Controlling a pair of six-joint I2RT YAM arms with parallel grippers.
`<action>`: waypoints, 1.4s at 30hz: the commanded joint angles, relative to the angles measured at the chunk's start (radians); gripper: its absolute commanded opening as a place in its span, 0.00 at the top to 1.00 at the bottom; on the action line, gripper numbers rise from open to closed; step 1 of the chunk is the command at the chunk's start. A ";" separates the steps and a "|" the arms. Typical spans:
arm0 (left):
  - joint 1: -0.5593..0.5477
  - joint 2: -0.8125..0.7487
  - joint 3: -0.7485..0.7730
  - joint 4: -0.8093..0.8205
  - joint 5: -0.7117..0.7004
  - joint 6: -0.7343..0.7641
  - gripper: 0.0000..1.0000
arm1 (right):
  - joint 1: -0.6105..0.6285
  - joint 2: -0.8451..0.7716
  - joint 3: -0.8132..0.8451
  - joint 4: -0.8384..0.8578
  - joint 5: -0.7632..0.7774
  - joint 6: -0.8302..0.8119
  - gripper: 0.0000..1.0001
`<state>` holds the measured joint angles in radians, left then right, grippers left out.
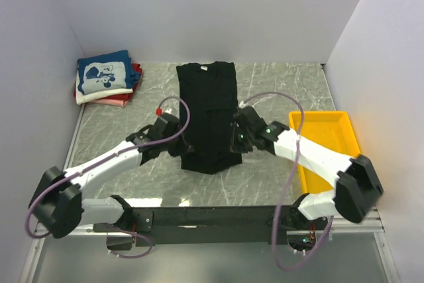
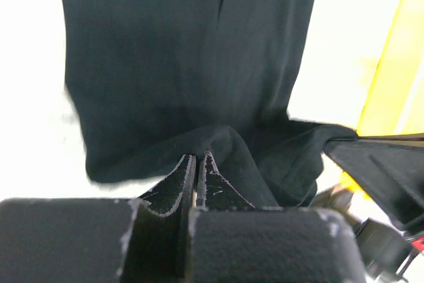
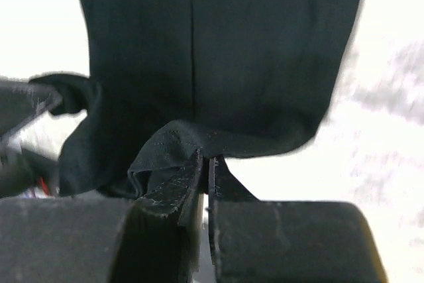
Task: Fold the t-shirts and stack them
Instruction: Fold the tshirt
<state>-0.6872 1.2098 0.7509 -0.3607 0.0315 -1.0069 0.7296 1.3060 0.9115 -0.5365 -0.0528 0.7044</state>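
Left tool (image 2: pixel 197 166) and right tool (image 3: pixel 205 164) each pinch the black t-shirt (image 1: pixel 209 94) near its near end; carrying both evenly toward the far collar should fold it square.

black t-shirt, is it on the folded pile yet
No, the black t-shirt lies stretched out in the middle, well apart from the folded pile in the far left corner.

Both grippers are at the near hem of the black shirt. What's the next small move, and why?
Probably raise both together and carry the hem toward the collar. The left gripper and right gripper are each shut on a near corner of the black t-shirt, which lies long and narrow, so a halving fold looks due.
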 commanded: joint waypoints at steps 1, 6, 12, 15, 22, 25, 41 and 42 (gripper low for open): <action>0.058 0.074 0.088 0.137 -0.028 0.008 0.99 | -0.061 0.096 0.134 0.058 0.070 -0.022 1.00; 0.135 0.229 0.178 0.189 -0.084 -0.013 0.99 | -0.192 0.258 0.253 0.081 0.056 -0.039 1.00; 0.242 0.428 0.320 0.230 -0.099 -0.027 1.00 | -0.286 0.482 0.443 0.084 -0.011 -0.066 1.00; 0.273 0.526 0.418 0.218 -0.084 -0.015 0.99 | -0.331 0.564 0.532 0.090 -0.050 -0.059 1.00; 0.305 0.626 0.547 0.192 -0.071 0.010 1.00 | -0.381 0.670 0.659 0.079 -0.107 -0.066 1.00; 0.319 0.643 0.562 0.186 -0.065 0.016 0.99 | -0.389 0.684 0.681 0.075 -0.107 -0.068 1.00; 0.408 0.663 0.636 0.224 0.050 0.152 0.31 | -0.437 0.667 0.699 0.053 -0.131 -0.121 0.47; 0.407 0.634 0.622 0.217 0.044 0.152 0.32 | -0.434 0.652 0.678 0.056 -0.128 -0.118 0.47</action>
<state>-0.2810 1.9362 1.3403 -0.1635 0.0586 -0.9058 0.2993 2.0304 1.6108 -0.4881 -0.1879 0.6060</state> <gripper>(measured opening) 0.684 0.525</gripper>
